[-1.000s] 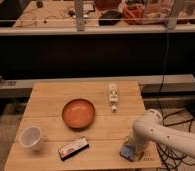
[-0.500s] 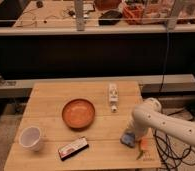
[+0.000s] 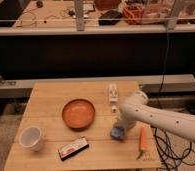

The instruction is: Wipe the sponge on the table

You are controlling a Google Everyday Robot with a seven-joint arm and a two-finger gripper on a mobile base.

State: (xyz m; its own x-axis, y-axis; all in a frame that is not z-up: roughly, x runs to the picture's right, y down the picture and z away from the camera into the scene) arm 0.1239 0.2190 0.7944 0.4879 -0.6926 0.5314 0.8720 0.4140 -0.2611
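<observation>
The small blue-grey sponge (image 3: 116, 133) lies on the light wooden plank table (image 3: 51, 100), right of centre near the front. My white arm comes in from the right, and its gripper (image 3: 118, 127) bears straight down on the sponge, shut on it. The arm's wrist hides the top of the sponge. An orange carrot (image 3: 142, 142) lies just to the sponge's right.
An orange bowl (image 3: 78, 113) sits mid-table, left of the sponge. A white cup (image 3: 31, 137) stands at the front left, and a flat black pack (image 3: 73, 148) lies at the front. A small white bottle (image 3: 112, 93) lies behind. Cables hang off the right edge.
The gripper and the sponge have slid together from the front right corner back and to the left. The carrot, earlier covered by the arm, now shows.
</observation>
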